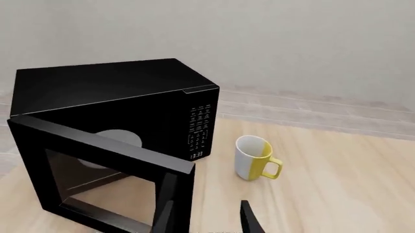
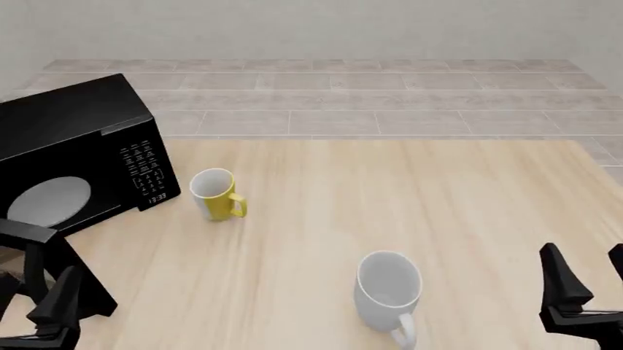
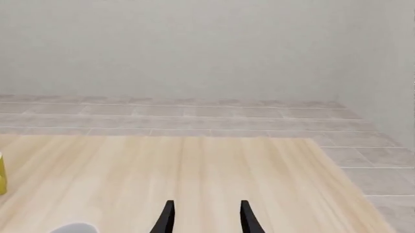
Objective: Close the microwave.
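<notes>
Black microwave [image 2: 83, 157] beyond left claw [image 2: 39, 306]

Both pincers are matte black all over. The right pincer [image 2: 587, 281] carries slim, blade-like fingers tapering to points above a blocky base. The left pincer [image 2: 44, 295] looks identical, unmarked.

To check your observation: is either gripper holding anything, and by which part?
Nothing is held. The left gripper and right gripper are both open and empty; the microwave door is untouched.
</notes>
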Controlling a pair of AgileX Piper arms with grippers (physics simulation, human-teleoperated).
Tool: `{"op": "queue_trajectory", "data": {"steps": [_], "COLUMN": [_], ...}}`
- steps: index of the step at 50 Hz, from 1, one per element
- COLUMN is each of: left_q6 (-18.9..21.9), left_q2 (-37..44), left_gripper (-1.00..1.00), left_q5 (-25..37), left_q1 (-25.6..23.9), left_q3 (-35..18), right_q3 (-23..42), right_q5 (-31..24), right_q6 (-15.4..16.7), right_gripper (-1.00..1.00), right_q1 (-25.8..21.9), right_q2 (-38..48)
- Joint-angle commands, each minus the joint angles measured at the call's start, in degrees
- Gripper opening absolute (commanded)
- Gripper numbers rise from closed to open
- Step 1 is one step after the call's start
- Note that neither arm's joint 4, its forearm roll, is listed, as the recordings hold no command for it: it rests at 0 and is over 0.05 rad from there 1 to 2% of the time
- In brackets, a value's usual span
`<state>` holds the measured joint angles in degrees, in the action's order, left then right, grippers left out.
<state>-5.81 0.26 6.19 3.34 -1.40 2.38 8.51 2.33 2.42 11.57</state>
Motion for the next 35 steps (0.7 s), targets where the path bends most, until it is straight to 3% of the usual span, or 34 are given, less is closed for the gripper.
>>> {"op": "queue_trajectory", "data": {"steps": [1, 9, 23, 35], "left_q6": [-0.13, -0.67, -1.49, -1.11], "left_q2": [-0.24, 0.71, 22.37, 34.56], "left_gripper": [1.0, 1.0, 1.0, 1.0], "left_q5": [0.52, 0.67, -17.78, -28.55], "left_q1": [1.42, 2.34, 4.37, 4.74], "left_q3": [0.36, 1.38, 1.4, 1.36], "right_q3": [0.12, -0.12, -0.43, -0.03], "right_q5": [0.58, 0.83, 0.81, -0.76], "right_q6": [0.09, -0.08, -0.42, 0.14], "right_gripper": [1.0, 1.0, 1.0, 1.0], "right_q1": [0.27, 0.24, 0.29, -0.07], "right_q2": [0.58, 0.64, 0.33, -0.92]}}
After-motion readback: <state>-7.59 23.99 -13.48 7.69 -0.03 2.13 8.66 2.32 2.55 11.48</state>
